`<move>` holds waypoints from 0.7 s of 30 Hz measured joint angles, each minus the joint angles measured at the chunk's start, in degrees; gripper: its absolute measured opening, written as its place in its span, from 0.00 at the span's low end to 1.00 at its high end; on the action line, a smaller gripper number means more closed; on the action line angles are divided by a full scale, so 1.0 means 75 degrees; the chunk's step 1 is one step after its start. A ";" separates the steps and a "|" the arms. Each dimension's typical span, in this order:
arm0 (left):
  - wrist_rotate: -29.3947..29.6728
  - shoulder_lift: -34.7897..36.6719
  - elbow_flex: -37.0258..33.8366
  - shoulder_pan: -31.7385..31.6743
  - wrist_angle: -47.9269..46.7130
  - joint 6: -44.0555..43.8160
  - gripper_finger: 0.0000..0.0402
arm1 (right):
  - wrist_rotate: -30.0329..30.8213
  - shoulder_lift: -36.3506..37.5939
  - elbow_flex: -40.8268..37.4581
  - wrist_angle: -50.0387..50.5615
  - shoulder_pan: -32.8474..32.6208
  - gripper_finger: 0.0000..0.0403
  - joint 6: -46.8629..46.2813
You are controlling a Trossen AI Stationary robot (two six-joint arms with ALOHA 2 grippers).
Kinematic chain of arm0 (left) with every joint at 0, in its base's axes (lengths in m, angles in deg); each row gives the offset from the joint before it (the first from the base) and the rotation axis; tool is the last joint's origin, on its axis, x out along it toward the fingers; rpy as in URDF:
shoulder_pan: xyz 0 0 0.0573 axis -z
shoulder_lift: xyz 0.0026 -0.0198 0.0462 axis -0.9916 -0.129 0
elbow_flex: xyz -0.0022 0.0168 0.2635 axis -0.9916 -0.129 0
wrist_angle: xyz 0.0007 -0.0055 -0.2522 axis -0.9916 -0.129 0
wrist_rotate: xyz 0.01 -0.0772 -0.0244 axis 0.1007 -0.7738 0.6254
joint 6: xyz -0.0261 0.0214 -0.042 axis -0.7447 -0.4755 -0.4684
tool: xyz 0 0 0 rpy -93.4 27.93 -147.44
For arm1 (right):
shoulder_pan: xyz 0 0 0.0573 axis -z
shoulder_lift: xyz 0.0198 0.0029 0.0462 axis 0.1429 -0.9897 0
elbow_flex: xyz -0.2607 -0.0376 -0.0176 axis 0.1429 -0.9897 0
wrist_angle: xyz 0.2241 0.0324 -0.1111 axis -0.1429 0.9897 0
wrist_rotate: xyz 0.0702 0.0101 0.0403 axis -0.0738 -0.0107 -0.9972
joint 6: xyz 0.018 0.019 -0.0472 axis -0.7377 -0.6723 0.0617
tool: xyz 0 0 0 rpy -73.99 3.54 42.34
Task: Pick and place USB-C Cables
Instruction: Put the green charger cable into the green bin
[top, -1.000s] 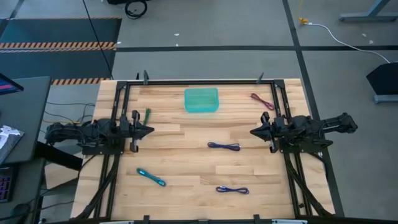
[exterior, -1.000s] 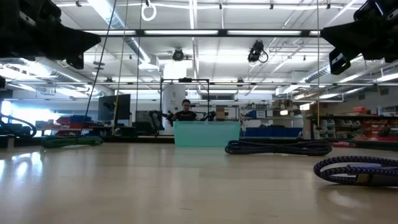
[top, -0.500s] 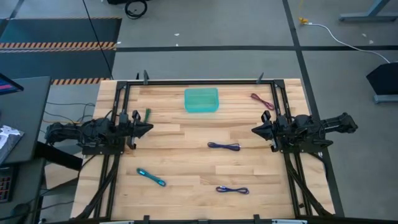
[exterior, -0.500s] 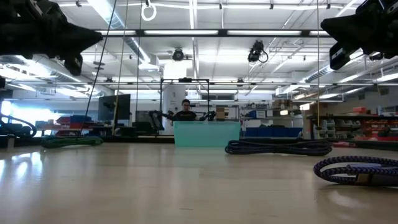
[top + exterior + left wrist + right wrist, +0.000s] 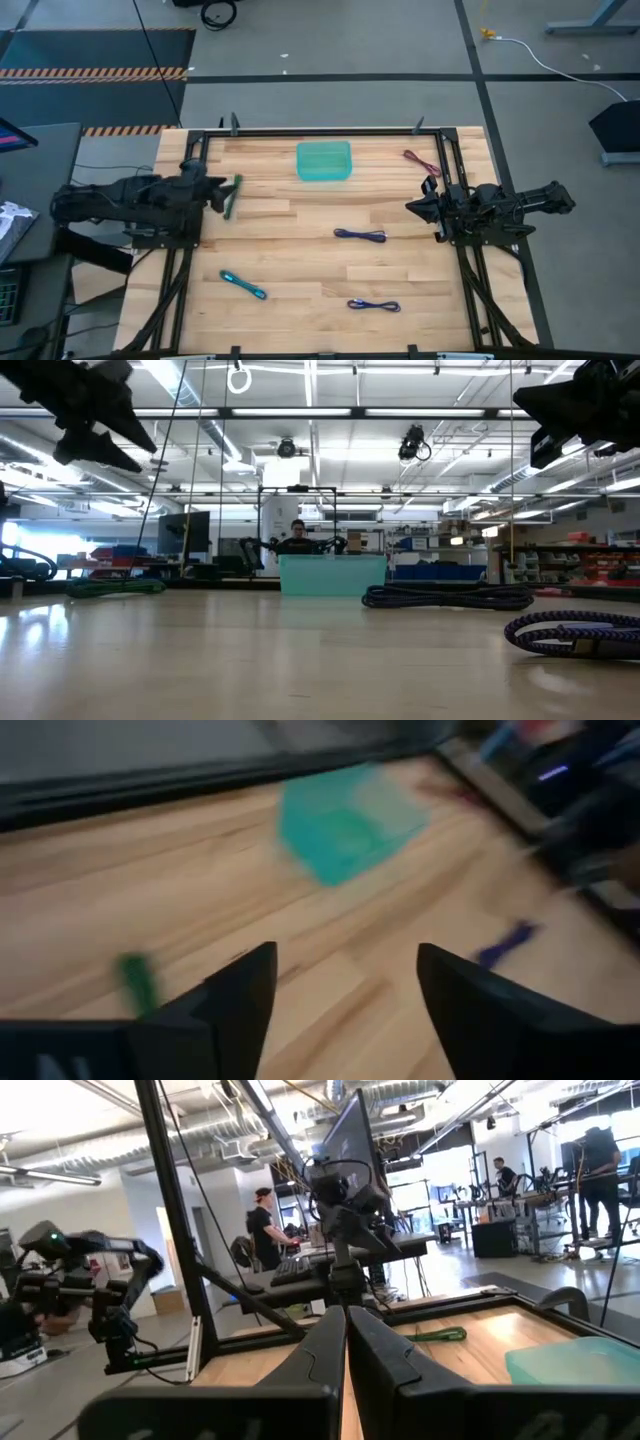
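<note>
Five USB-C cables lie flat on the wooden table: a green one (image 5: 234,196) at the left, a teal one (image 5: 243,285) at the near left, two dark blue ones (image 5: 360,235) (image 5: 374,305) and a maroon one (image 5: 422,162) at the far right. The teal tray (image 5: 324,160) stands at the far middle. My left gripper (image 5: 220,190) hangs open above the table, just left of the green cable (image 5: 137,982), tipped down, nothing between its fingers (image 5: 240,995). My right gripper (image 5: 410,209) waits shut at the right, raised (image 5: 560,410).
A black frame (image 5: 320,131) runs along the table's far edge and both sides. Bare wood lies between the cables in the middle. Beyond the table the low view shows a workshop with a person (image 5: 298,535) seated far off.
My left gripper has opened. It has drawn back a little toward the table's left edge, shifted toward the far edge alongside the green cable, and tipped its fingers downward. The cables and the tray have stayed where they were.
</note>
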 joint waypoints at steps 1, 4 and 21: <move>-0.0116 -0.0428 0.0215 -0.0134 -0.0433 -0.0143 0.66 | 0.0000 0.0000 -0.0001 0.0003 0.0000 0.06 0.0001; -0.0749 -0.1708 0.0674 -0.0649 -0.1213 -0.0328 0.67 | 0.0000 0.0000 0.0000 0.0004 0.0000 0.06 0.0002; -0.2126 -0.5744 0.0918 -0.3210 -0.1403 0.0913 0.67 | -0.0066 0.0000 0.0000 0.0417 -0.0009 0.06 -0.0528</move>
